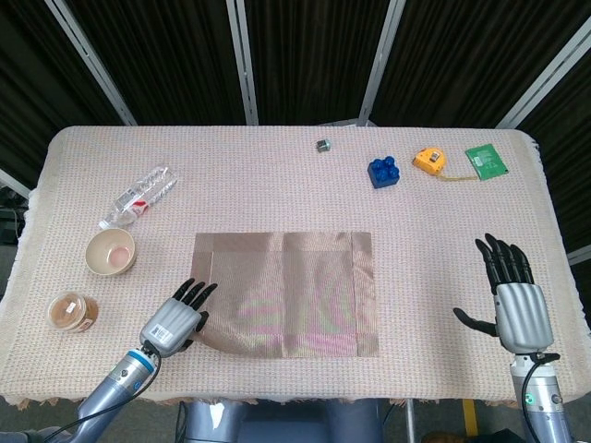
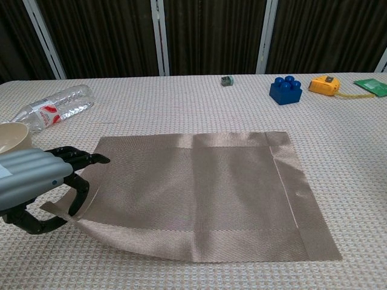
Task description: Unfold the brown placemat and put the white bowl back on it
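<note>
The brown placemat (image 1: 284, 293) is a thin woven rectangle with a faint sheen and a darker border band, spread over the middle of the near half of the table (image 1: 295, 185), its long axis running left to right and its far edge roughly parallel with the table's far edge. Most of it lies flat, with soft ripples across the weave; its near-left corner is lifted off the cloth and curls upward, pinched in the left hand (image 2: 33, 181), whose thumb sits under the fabric and whose dark fingers (image 2: 81, 158) curl over the top. The table is covered in a coarse, beige waffle-textured cloth. The white bowl (image 1: 111, 251), round, cream-walled and upright with a pinkish inside, stands left of the placemat and clear of it. Nearer the edge is a small round container with brown contents (image 1: 72, 311). A clear crumpled plastic bottle (image 1: 138, 196) lies on its side behind the bowl. The right hand (image 1: 510, 295) hovers well to the right of the placemat, holding nothing, fingers spread wide. Along the far side sit a small grey cube (image 1: 323, 145), a blue studded building block (image 1: 384, 171), a yellow tape measure (image 1: 428, 161) and a flat green board (image 1: 487, 159).
</note>
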You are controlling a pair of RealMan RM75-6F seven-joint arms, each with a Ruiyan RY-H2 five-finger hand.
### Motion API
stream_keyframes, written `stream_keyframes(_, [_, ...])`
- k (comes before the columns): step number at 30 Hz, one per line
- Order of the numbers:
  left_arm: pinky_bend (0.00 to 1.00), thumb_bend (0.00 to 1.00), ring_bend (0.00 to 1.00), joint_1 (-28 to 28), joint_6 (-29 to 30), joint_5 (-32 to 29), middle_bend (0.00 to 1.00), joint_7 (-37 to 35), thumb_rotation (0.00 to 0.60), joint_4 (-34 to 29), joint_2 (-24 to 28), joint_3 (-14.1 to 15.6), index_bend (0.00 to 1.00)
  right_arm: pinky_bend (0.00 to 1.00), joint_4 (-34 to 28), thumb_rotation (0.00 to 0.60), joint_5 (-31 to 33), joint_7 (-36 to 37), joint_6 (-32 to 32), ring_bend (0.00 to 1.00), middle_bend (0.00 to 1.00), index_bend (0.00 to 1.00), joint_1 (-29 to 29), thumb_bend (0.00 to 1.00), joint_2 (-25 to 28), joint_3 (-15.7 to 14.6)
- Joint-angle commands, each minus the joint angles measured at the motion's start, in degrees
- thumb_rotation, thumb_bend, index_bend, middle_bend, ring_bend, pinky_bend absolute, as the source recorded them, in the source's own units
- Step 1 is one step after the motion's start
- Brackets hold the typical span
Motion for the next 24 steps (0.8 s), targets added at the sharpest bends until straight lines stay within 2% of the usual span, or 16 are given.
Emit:
stream_keyframes(1, [0.00,0.48,0.00,0.2,-0.3,0.2,0.00,-0.3,0.600,0.0,0.2,0.2,0.68,0.00,-0.1,0.600,-0.1,0.0,0.0,0.00,0.00,0.00,0.0,0.00,0.0,0.0])
stream_keyframes(2, [0.00,0.40,0.00,0.2,-0.4,0.2,0.00,-0.5,0.600,-0.1,0.3,0.3,0.59,0.00,-0.1,0.600,-0.1,0.0,0.0,0.00,0.00,0.00,-0.1,0.00,0.0,0.0])
stream_keyframes(5, [0.00,0.11,0.00,0.1,-1.6,0.5,0.00,-1.7,0.600,-0.6,1.3,0.8,0.14,0.00,-0.1,0.600,-0.1,0.1,0.1,0.00,0.00,0.00,-0.1,0.00,0.1,0.0])
stream_keyframes(6, [0.00,0.05,0.00,0.1,-2.2,0.5,0.00,-2.8,0.600,-0.9,1.9,0.9,0.04,0.00,-0.1,0.600,-0.1,0.1,0.0,0.00,0.00,0.00,-0.1,0.00,0.1,0.1])
stream_keyframes(7, [0.00,0.03,0.00,0.1,-2.4,0.6,0.00,-4.0,0.600,-1.3,2.7,0.9,0.01,0.00,-0.2,0.600,-0.1,0.1,0.0,0.00,0.00,0.00,-0.1,0.00,0.1,0.1])
stream_keyframes(15, [0.00,0.01,0.00,1.7,1.5,2.3,0.00,-9.7,0.600,-2.6,9.8,-0.6,0.00,0.00,-0.4,0.600,-0.9,-0.1,0.1,0.00,0.00,0.00,-0.3,0.00,0.1,-0.3])
stream_keyframes(20, [0.00,0.01,0.00,2.6,5.5,1.3,0.00,-17.1,0.600,-2.3,14.3,-5.2,0.00,0.00,-0.8,0.600,-1.3,-0.4,0.3,0.00,0.00,0.00,-0.4,0.00,0.1,-0.3])
stream_keyframes(23, [0.00,0.01,0.00,2.4,6.2,-0.4,0.00,-19.6,0.600,-0.7,14.9,-7.6,0.00,0.00,-0.8,0.600,-1.4,-0.5,0.3,0.00,0.00,0.00,-0.4,0.00,0.0,-0.4])
stream_keyframes(24, [0.00,0.02,0.00,2.0,6.1,-2.6,0.00,-20.9,0.600,0.8,15.0,-9.5,0.00,0.00,-0.8,0.600,-1.5,-0.6,0.2,0.00,0.00,0.00,-0.4,0.00,0.0,-0.5])
